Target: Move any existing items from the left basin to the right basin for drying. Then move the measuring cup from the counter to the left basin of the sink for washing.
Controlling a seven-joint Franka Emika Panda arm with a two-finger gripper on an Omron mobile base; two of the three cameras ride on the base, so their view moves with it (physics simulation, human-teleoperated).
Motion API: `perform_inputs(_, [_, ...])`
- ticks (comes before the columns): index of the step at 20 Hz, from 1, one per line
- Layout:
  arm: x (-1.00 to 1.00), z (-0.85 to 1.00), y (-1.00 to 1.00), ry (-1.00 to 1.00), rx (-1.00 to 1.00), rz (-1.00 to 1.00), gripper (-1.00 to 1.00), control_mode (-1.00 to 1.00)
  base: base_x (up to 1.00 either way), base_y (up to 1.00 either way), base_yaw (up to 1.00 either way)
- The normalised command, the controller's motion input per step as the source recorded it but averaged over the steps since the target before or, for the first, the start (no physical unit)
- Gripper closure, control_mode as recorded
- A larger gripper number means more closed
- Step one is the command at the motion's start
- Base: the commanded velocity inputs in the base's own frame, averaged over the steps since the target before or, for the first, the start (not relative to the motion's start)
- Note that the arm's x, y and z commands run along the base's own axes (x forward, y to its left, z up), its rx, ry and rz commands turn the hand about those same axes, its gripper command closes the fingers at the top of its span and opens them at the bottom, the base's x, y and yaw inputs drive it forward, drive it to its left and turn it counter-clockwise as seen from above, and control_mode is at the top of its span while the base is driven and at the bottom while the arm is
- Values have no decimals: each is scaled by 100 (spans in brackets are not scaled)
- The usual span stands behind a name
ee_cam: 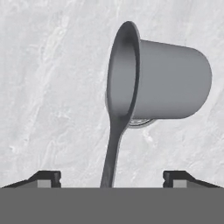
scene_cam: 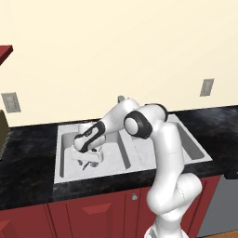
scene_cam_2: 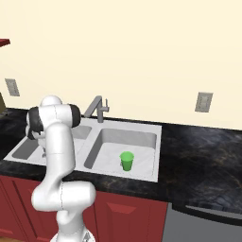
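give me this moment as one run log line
green tumbler: upright in right basin | measuring cup: on its side in left basin | gripper: open, fingertips either side of handle, low in left basin

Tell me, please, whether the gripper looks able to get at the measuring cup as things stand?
Probably yes. In the hand view the measuring cup lies on its side on the left basin floor, its handle running down between the spread fingertips of the gripper, with nothing between them.

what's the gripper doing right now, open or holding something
Gripper: open, jaws spread wide over the left basin; the measuring cup lies between them, not gripped.
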Motion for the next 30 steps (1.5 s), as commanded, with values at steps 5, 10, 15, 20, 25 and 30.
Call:
perform_inputs(5, [-7, 16, -2, -1, 0, 0, -100, -100, 0, 0, 0])
perform_inputs(10, [-7, 45, 0, 0, 0, -2, -100, -100, 0, 0, 0])
perform_inputs(15, [-12, 53, 0, 0, 0, -3, -100, -100, 0, 0, 0])
perform_inputs(20, [-20, 50, 0, 0, 0, -3, -100, -100, 0, 0, 0])
perform_inputs(25, [-25, 51, 0, 0, 0, -4, -100, -100, 0, 0, 0])
perform_inputs(30, [-18, 49, -1, 0, 0, -7, -100, -100, 0, 0, 0])
